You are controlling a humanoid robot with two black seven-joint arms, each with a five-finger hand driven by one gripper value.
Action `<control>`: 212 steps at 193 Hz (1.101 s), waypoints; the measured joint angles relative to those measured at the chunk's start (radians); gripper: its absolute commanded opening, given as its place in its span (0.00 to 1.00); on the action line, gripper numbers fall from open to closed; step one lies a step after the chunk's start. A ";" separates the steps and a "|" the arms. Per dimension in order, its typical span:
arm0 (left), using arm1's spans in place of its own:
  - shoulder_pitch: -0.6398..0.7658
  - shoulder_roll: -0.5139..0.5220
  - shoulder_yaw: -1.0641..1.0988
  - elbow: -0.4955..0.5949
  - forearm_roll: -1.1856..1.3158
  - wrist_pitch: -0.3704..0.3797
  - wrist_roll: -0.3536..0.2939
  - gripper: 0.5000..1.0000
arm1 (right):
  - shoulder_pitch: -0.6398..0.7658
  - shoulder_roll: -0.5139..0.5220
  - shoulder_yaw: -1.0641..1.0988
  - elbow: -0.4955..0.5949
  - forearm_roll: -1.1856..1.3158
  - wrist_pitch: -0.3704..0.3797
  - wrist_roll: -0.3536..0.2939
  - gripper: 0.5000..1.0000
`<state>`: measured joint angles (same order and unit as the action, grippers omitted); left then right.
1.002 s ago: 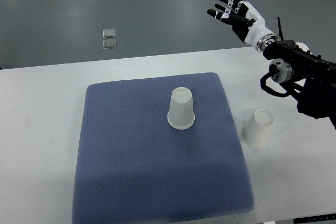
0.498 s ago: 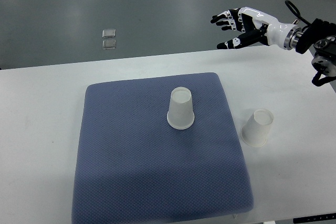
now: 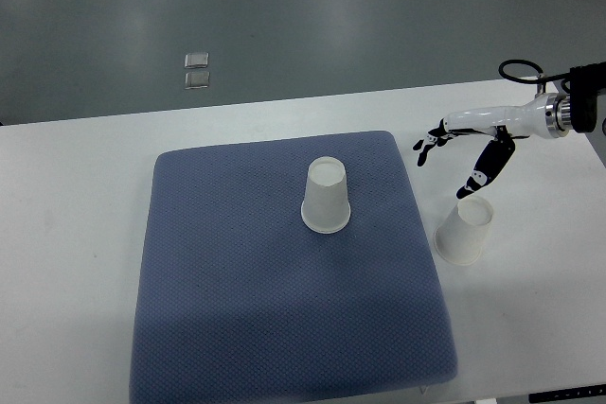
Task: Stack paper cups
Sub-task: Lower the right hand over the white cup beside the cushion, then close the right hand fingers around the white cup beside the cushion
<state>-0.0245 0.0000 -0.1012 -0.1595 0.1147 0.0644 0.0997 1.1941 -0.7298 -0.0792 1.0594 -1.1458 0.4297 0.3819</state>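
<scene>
The right hand reaches in from the worktop's right edge and hangs just above the paper cup that stands upside down on the bare worktop, near the right edge and just off the blue mat. Its fingers are spread and point down toward the cup's upturned base; they hold nothing and do not appear to touch it.

The step in hand looks like the grasp of this cup. To do it well, the hand should come down so thumb and fingers straddle the cup's upper wall, then close gently: thin paper dents, and a sideways nudge would tip or slide it. Once lifted, it should be carried level over the second cup, inverted near the mat's middle, and lowered straight so it sleeves over.

Count: two paper cups, one mat, one hand in view. The left arm is not in view.
</scene>
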 measured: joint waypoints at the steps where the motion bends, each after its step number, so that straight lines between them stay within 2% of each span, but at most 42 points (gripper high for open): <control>1: 0.000 0.000 0.000 0.000 0.000 0.000 0.000 1.00 | 0.000 0.000 0.000 0.000 -0.004 0.000 0.000 0.84; 46: 0.000 0.000 0.000 0.000 0.000 0.000 0.000 1.00 | 0.012 -0.041 -0.010 0.060 -0.120 0.034 0.000 0.84; 93: 0.000 0.000 0.000 0.000 0.000 0.000 0.000 1.00 | 0.025 -0.079 -0.014 0.115 -0.139 0.060 0.000 0.84; 147: 0.000 0.000 0.000 0.000 0.000 0.000 0.000 1.00 | 0.000 -0.084 -0.019 0.125 -0.146 -0.017 0.000 0.84; 212: 0.000 0.000 0.000 0.000 0.000 0.000 0.000 1.00 | -0.036 -0.101 -0.030 0.125 -0.162 -0.048 0.002 0.84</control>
<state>-0.0245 0.0000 -0.1012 -0.1595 0.1147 0.0644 0.0998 1.1582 -0.8310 -0.1087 1.1846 -1.3081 0.3815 0.3844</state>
